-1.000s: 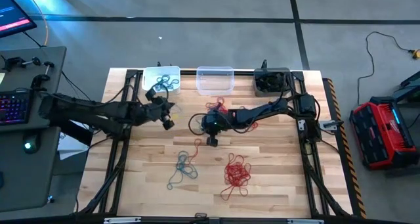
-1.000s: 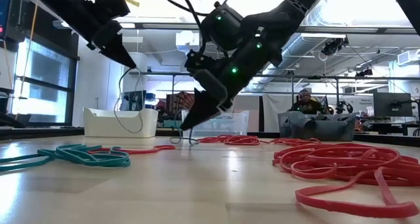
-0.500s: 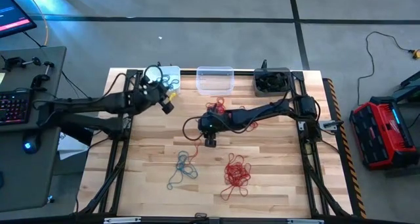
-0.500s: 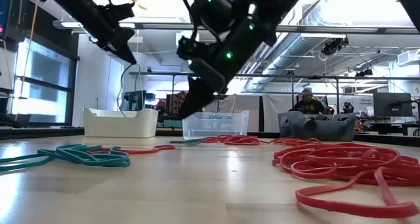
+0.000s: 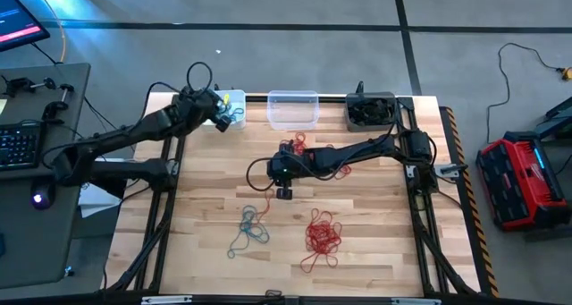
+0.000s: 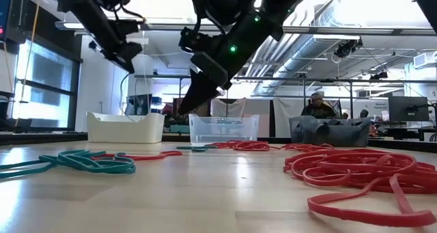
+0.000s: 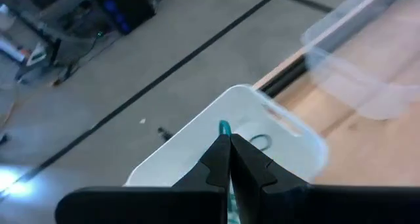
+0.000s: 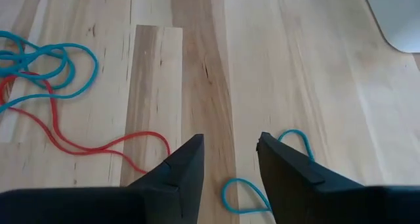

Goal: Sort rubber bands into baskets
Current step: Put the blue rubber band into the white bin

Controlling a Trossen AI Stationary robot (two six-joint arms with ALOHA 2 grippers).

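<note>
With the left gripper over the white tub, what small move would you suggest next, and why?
Probably open the left gripper. Its fingers are shut on a teal rubber band, and it hangs over the white tub, which already holds teal bands, so letting go should drop it in. The right gripper is partly open over a teal band on the table.

Teal rubber bands [image 5: 248, 229], red rubber bands [image 5: 323, 234], white basket [image 5: 231, 105], dark grey basket [image 5: 370, 112]
</note>
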